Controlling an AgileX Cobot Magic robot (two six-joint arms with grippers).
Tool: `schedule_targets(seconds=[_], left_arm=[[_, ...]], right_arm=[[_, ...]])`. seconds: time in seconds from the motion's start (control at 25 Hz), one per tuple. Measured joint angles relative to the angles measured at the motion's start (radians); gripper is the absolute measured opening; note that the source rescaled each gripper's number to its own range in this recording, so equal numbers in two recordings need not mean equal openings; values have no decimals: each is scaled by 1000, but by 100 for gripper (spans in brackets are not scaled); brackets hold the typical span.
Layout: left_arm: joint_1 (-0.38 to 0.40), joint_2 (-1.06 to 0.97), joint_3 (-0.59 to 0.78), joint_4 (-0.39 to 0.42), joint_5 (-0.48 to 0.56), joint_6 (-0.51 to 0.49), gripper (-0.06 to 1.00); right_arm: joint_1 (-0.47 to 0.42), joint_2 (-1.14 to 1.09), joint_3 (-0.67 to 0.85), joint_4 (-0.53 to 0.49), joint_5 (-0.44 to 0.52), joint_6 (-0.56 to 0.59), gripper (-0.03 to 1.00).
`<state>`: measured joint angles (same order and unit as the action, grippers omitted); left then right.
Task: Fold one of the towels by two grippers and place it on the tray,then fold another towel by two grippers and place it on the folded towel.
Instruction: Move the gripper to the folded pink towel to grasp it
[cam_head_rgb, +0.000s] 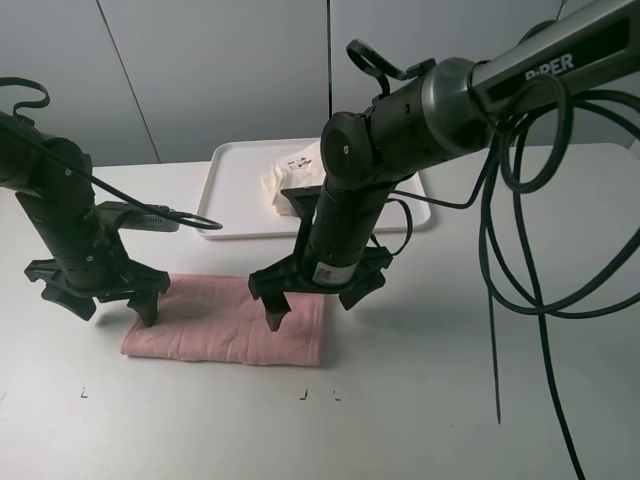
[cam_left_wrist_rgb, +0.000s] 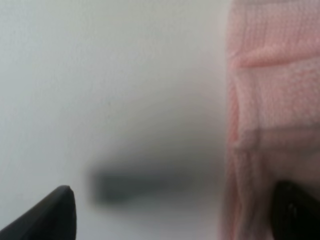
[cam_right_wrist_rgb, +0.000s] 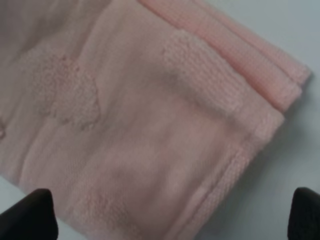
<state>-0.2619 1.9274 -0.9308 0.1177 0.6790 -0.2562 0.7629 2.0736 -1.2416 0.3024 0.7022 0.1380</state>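
Note:
A pink towel lies folded in a long strip on the white table. A white folded towel sits on the white tray behind it. My left gripper is open and straddles the pink towel's left end, one finger on the towel and one on the bare table. My right gripper is open and low over the towel's right end. The right wrist view shows the towel's layered corner close below, with both fingertips wide apart.
Black cables hang from the right arm over the table's right side. Small black marks lie on the table in front of the towel. The tray stands at the back, behind the arms.

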Motion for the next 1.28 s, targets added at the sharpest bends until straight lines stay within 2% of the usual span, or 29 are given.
schedule_targets(seconds=[0.48, 1.08, 1.16, 1.28], left_arm=[[0, 2, 0, -2, 0, 1, 100], [1, 2, -1, -4, 0, 17, 100], [1, 2, -1, -4, 0, 17, 100], [1, 2, -1, -4, 0, 19, 100]], right_arm=[[-2, 42, 0, 0, -58, 82, 100], [16, 44, 0, 0, -87, 89, 100], [18, 51, 0, 0, -91, 90, 92], [20, 63, -2, 3, -92, 90, 66]])
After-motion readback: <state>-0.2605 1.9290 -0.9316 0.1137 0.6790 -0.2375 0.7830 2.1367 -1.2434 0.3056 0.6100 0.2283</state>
